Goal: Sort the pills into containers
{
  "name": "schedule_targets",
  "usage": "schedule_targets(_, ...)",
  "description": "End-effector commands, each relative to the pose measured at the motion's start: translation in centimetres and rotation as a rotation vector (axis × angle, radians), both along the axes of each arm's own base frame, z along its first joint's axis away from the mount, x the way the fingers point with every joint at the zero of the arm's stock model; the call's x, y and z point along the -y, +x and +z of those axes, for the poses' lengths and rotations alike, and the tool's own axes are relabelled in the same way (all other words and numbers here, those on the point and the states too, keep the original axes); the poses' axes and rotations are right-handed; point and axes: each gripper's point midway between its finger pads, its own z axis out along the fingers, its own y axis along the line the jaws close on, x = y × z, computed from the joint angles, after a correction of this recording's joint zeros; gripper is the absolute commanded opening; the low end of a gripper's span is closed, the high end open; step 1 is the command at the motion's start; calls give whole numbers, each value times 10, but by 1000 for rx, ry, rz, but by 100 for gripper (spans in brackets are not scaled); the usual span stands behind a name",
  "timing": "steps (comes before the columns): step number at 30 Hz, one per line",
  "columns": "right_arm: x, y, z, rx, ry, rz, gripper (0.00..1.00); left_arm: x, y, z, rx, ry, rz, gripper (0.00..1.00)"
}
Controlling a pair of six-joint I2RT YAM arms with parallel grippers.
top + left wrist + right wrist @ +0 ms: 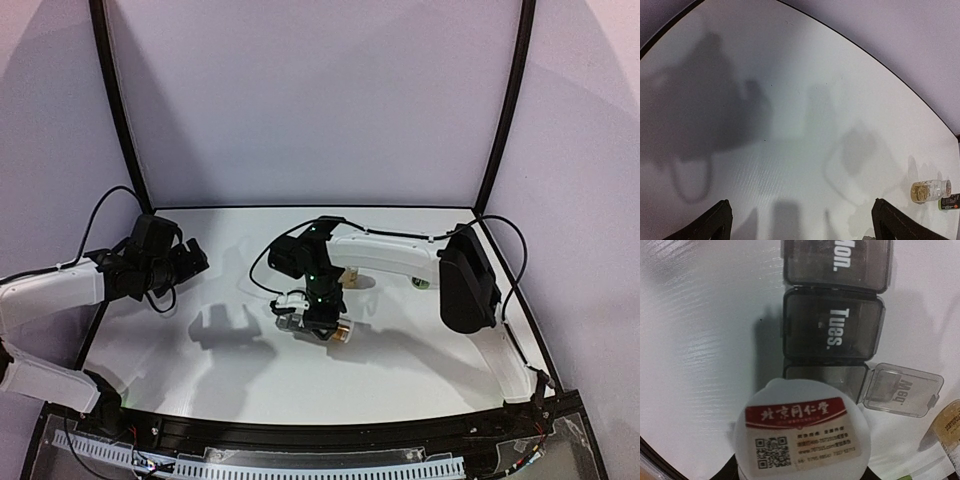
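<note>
The containers (832, 327), a grey strip of three joined compartments, lie below my right wrist. The lids marked Mon. and Tues. are down, and the Wed lid (902, 390) is flipped open to the right. My right gripper (797, 470) is shut on a white bottle (802, 435) with a red label, held just over the open compartment and hiding most of it. No loose pills show. From above, the right gripper (320, 312) hangs over the containers (290, 320) at mid-table. My left gripper (195, 258) is open and empty at the left, its fingertips (720, 220) wide apart over bare table.
A clear bottle with yellowish contents (950, 430) stands just right of the open lid. The left wrist view shows a similar clear bottle (930, 190) standing upright beside a dark green object (950, 202). Black rails edge the white table (400, 370).
</note>
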Motion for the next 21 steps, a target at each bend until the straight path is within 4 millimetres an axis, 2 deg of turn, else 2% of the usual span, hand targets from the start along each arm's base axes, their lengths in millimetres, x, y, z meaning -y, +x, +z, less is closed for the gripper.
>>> schedule_targets(1, -1, -1, 2, 8, -34, 14, 0, -7, -1, 10, 23, 25, 10, 99)
schedule_targets(8, -8, 1, 6, 6, -9, 11, 0, -5, -1, 9, 29, 23, -6, 99)
schedule_targets(21, 6, -2, 5, -1, -84, 28, 0, -6, 0, 9, 33, 33, -9, 99)
